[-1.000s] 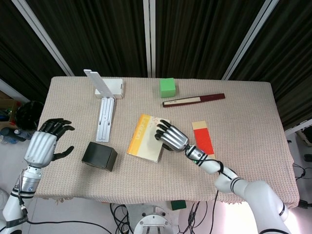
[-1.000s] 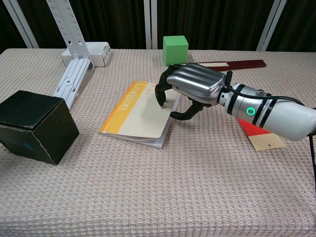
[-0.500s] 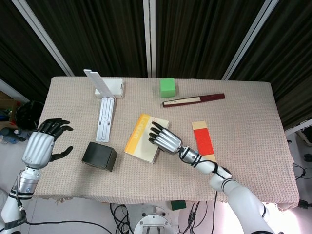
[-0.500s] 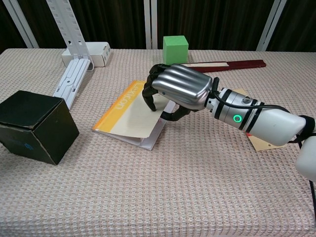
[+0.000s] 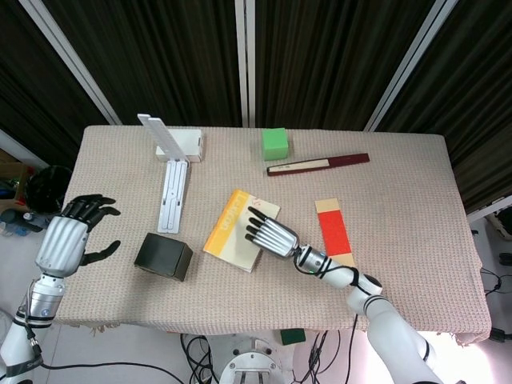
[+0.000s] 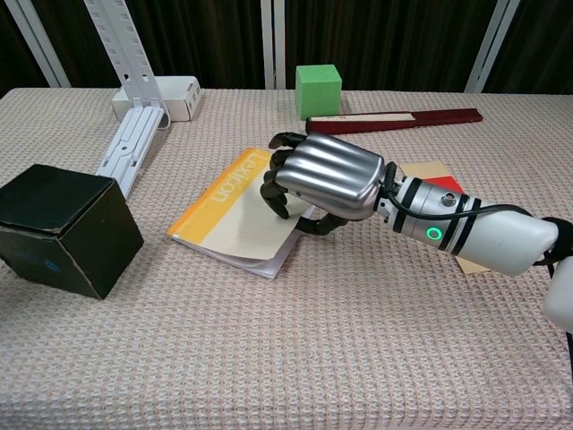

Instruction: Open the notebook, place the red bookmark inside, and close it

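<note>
The closed notebook [image 5: 234,230] [image 6: 235,213], cream with an orange spine strip, lies tilted near the table's middle. My right hand [image 5: 269,232] [image 6: 324,177] rests palm-down on its right part, fingers curled onto the cover and thumb at its right edge; it is pinching the front cover. The red bookmark [image 5: 334,232] [image 6: 445,184], red with a tan end, lies flat to the right of the notebook, partly hidden by my right forearm in the chest view. My left hand [image 5: 68,238] hovers off the table's left edge, fingers spread and empty.
A black box [image 5: 163,256] [image 6: 61,228] sits left of the notebook. A white rail [image 5: 172,188] and white block [image 5: 182,146] stand at the back left. A green cube [image 5: 274,142] [image 6: 319,90] and a dark red strip [image 5: 318,165] [image 6: 394,119] lie behind.
My right hand has slid left and toward the front with the notebook under it; the notebook has rotated and shifted a little left. My left hand has barely moved.
</note>
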